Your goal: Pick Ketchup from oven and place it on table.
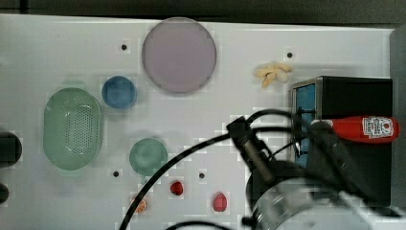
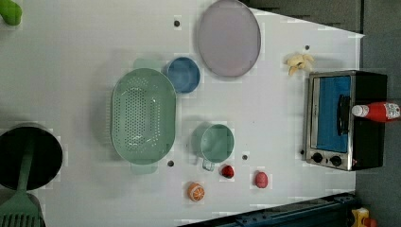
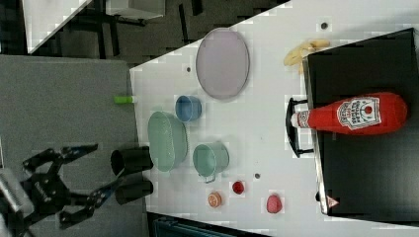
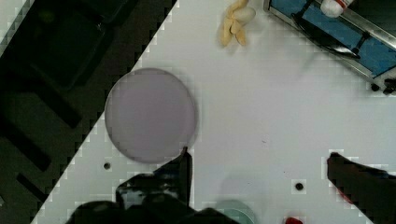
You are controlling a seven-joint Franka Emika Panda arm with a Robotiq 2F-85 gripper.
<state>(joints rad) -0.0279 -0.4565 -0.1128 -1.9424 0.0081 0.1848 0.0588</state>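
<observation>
We see slim red plastic ketchup bottle lying on top of boxy black toaster oven, ungrasped; pincer spread wide, empty, above white counter; pick and placement both remain

Smooth white worktop, faintly glossy, dotted with small dark holes. Beside it at the left view's right, black matt oven casing with brushed silver metal front frame, blue-tinted glass door, dark plastic knobs. On top of oven, glossy red plastic ketchup bottle with white cap and paper-like white label. Left of oven in the left view: matt lilac plate, pale green perforated plastic colander, smooth green mug, blue bowl. Matt black end effector fingers.
</observation>
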